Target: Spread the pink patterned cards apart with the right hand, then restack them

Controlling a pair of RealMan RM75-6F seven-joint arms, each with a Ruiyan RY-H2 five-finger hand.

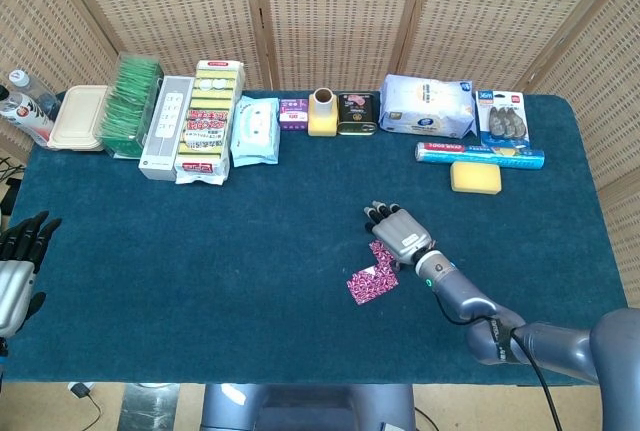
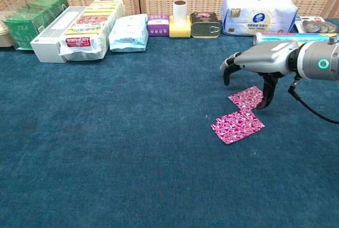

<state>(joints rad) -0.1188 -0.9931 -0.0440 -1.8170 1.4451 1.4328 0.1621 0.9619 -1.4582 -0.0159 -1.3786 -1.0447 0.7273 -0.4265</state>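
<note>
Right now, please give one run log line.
phase: cards spread | right hand: above far pink card | near pink card: flat | left hand: idle

A table (image 1: 150, 251) covered in dark teal cloth stands before a folding woven-cane screen (image 1: 330, 11) with wooden frames.

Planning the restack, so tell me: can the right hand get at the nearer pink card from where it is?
Probably yes. The right hand hovers just above the farther card, and the nearer card lies flat beside it on bare cloth with nothing between.
</note>
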